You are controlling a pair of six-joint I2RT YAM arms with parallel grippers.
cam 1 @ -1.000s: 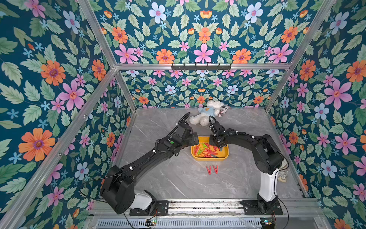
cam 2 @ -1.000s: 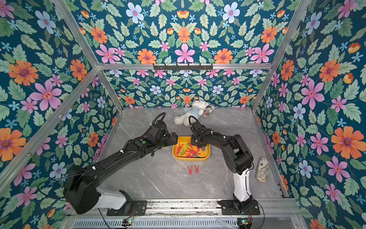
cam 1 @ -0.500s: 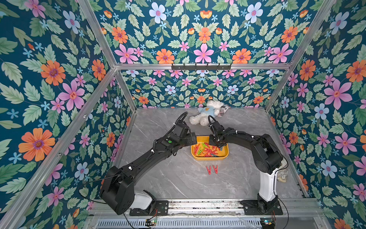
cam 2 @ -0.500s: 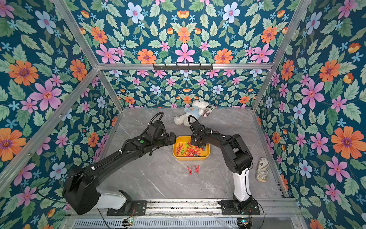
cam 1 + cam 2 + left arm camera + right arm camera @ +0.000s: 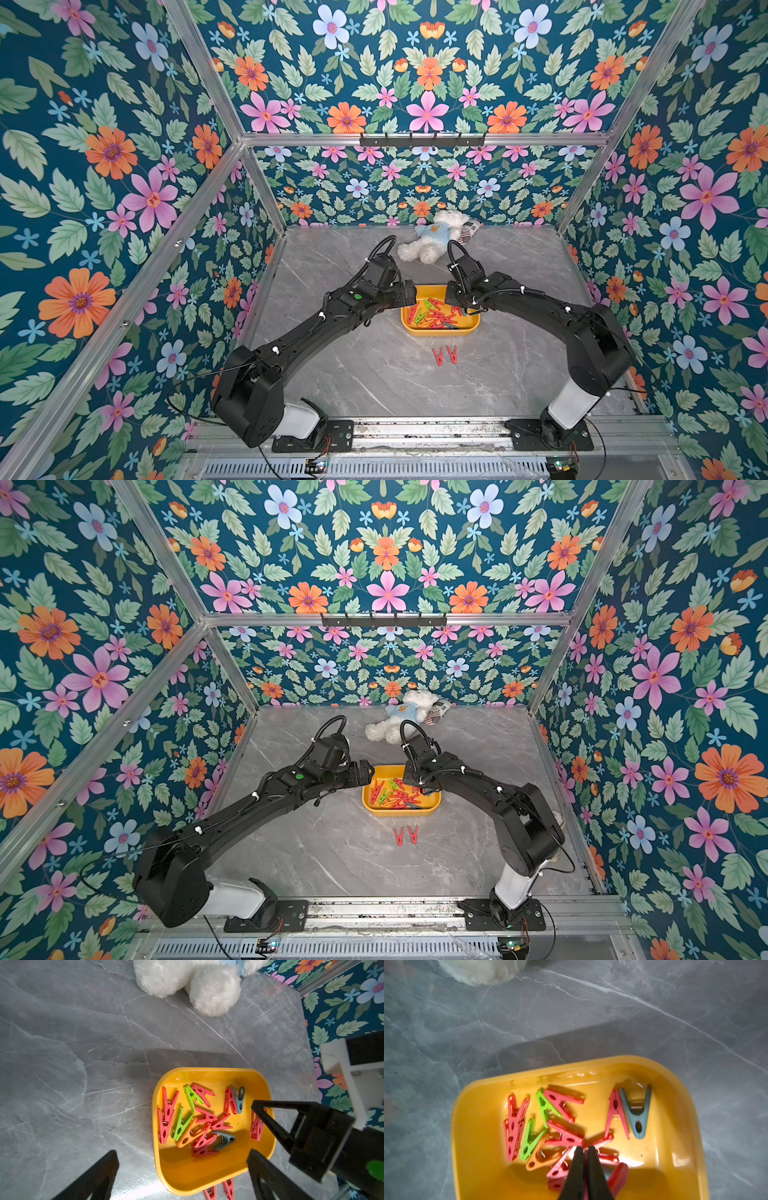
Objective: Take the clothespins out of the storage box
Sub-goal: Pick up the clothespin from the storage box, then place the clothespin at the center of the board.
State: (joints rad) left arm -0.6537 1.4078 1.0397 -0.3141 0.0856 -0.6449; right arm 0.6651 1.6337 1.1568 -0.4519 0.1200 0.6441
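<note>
- Now my right tool [image 5: 585,1150] has just pinched together on a red clothespin [image 5: 586,1157] inside the yellow box [image 5: 440,330], centre frame.
- Left tool [image 5: 182,1154] hangs wide apart; lifting it out comes next.

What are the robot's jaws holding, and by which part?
Right gripper: shut on a red clothespin; which part, I cannot tell. Left gripper: nothing, jaws open.

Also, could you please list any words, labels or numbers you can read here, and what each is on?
No legible text anywhere.
Plush bear, shirt badge: too small to read.
Patterned packet beside it: too small to read.
Clothespins, storage box: no print seen.
</note>
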